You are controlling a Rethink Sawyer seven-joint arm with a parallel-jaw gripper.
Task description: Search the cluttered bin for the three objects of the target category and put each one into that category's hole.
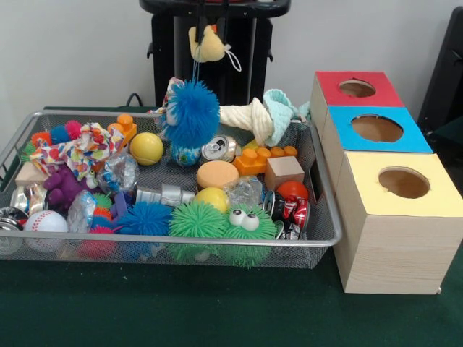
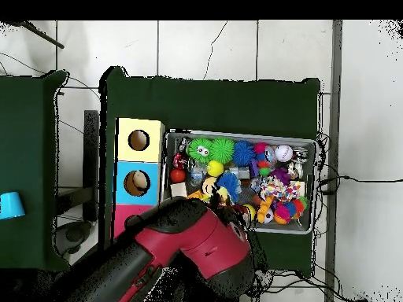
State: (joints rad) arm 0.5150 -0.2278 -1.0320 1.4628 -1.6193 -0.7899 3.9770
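My gripper (image 1: 210, 27) hangs above the back of the wire bin (image 1: 181, 241), shut on a small yellow plush toy (image 1: 207, 45). A thin string drops from the toy to a blue fuzzy pom (image 1: 192, 112), which sits just above the clutter; I cannot tell whether it is lifted. Right of the bin stand three wooden boxes with holes, topped red (image 1: 356, 88), blue (image 1: 376, 129) and yellow (image 1: 404, 183). In the overhead view the red arm (image 2: 197, 244) hides the gripper and most of the red box; the yellow toy (image 2: 208, 186) and blue pom (image 2: 229, 184) peek out.
The bin holds green fuzzy balls (image 1: 221, 224), a baseball (image 1: 45, 220), crushed cans (image 1: 289, 210), orange bricks (image 1: 264, 159), a wooden cube (image 1: 283, 172), a yellow ball (image 1: 147, 148) and a white knotted cloth (image 1: 253, 119). A blue cup (image 2: 11, 204) sits on the side table.
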